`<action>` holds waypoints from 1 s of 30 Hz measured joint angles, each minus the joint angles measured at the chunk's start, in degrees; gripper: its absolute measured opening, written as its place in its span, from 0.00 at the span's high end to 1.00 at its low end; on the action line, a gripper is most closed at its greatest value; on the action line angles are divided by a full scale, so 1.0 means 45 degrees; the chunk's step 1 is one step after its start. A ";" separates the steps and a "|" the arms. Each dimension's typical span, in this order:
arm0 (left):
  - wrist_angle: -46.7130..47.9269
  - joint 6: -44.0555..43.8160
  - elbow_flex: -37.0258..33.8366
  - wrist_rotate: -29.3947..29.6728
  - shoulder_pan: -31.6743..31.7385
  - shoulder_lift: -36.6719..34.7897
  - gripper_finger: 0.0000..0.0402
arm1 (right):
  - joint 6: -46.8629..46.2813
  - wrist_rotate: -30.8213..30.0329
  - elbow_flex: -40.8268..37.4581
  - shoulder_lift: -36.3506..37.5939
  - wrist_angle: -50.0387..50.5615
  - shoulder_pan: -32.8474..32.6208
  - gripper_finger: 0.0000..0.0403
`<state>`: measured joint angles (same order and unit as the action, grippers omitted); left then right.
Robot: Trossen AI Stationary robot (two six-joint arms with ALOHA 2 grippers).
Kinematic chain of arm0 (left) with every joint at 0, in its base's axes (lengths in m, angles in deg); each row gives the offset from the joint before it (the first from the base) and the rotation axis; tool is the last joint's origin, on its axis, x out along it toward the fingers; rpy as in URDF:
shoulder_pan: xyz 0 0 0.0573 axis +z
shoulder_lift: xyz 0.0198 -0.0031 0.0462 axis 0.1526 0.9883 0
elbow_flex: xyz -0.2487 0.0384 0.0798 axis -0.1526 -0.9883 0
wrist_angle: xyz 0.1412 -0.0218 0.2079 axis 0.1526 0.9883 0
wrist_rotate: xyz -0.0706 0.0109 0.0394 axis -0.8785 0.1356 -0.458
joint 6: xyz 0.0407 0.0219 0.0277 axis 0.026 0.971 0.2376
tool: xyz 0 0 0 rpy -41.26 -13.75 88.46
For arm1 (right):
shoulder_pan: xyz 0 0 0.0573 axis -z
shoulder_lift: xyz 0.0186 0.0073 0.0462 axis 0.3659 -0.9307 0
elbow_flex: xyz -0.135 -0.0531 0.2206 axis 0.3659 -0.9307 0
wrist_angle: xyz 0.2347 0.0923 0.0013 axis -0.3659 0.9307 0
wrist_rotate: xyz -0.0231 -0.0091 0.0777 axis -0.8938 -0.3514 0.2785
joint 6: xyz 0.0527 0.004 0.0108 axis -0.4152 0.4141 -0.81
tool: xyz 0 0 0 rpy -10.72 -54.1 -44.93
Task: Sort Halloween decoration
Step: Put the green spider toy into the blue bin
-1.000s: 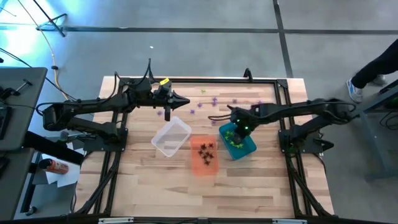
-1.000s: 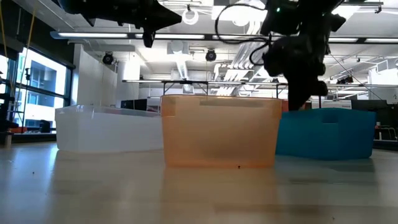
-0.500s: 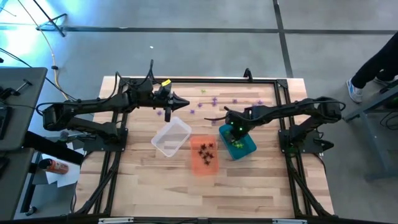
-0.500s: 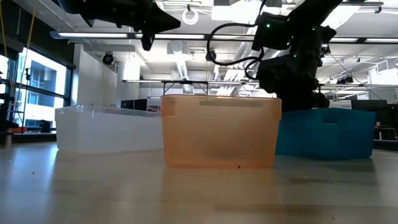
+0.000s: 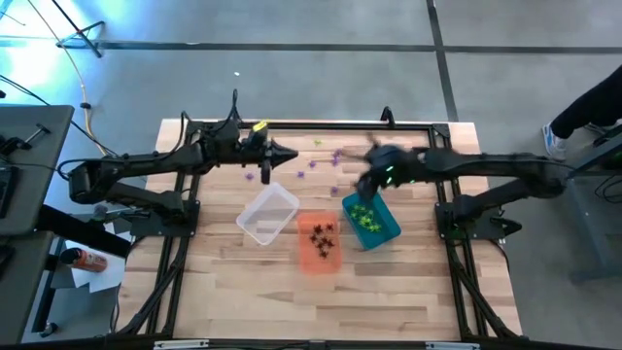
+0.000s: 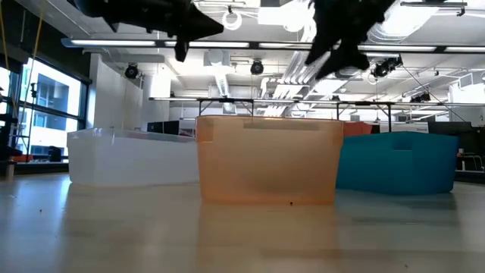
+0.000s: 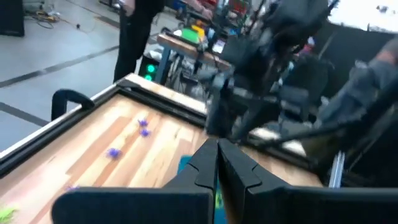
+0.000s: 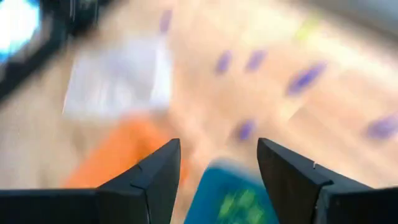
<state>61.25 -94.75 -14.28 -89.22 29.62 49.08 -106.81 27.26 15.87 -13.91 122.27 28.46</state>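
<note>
Purple Halloween decoration pieces [image 5: 335, 156] lie scattered on the wood at the table's far side, with one green piece [image 5: 317, 143] among them. Black pieces lie in the orange bin [image 5: 318, 255] and green ones in the teal bin [image 5: 387, 231]. The clear bin [image 5: 267, 216] stands left of them. My right gripper [image 5: 363, 183] hangs open and blurred above the teal bin's far end, nothing between its fingers [image 8: 155, 180]. My left gripper [image 5: 293, 156] is shut, held level high above the table beyond the clear bin, with its fingertips closed [image 7: 217, 152].
A black frame rail [image 5: 321, 124] runs along the table's far edge and down both sides. More purple pieces [image 7: 143, 127] show in the left wrist view, with my right arm [image 7: 267, 62] beyond them. A person's leg and shoe [image 5: 573, 122] are off the table's right.
My right gripper has risen out of the teal bin and swung toward the table's far edge, tipping nearer to level. In the low view its fingers, which pointed down as one behind the bin, now stand apart high above it. The bins have stayed put.
</note>
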 joint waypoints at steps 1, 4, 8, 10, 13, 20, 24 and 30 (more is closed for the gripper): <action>-0.0012 -0.0254 0.0281 0.0001 0.0085 0.0253 1.00 | 0.0131 -0.0863 0.0154 0.0462 -0.0019 0.0065 0.48; 0.1349 -0.0652 0.1821 0.0039 0.0453 0.1496 1.00 | 0.0292 -0.2493 0.0311 0.1470 0.0050 0.0395 0.50; 0.5904 0.0348 0.4643 0.1070 0.1290 0.4157 1.00 | 0.0291 -0.2753 0.0251 0.2167 0.0537 0.1119 0.51; 0.7215 0.0950 0.5845 0.1684 0.1810 0.5529 1.00 | 0.0235 -0.2778 0.0227 0.2203 0.0945 0.1404 0.51; 0.7462 0.1304 0.7053 0.1342 0.2643 0.7369 0.98 | 0.0201 -0.2752 0.0219 0.2051 0.1103 0.1720 0.51; 0.7500 0.1046 0.8673 0.0268 0.3755 1.0663 0.87 | 0.0305 -0.2156 0.0219 0.1214 0.1040 0.1892 0.51; 0.7508 0.1036 0.9155 0.0238 0.3967 1.1727 0.79 | 0.0300 -0.1742 0.0219 0.0700 0.1028 0.1892 0.51; 0.7738 0.1833 0.9427 0.0216 0.4165 1.2321 0.83 | -0.0154 -0.1674 0.0214 0.0039 0.0531 0.1903 0.52</action>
<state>96.07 -86.50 28.14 -88.25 48.36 104.53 -107.51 19.72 16.84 -13.74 124.66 37.02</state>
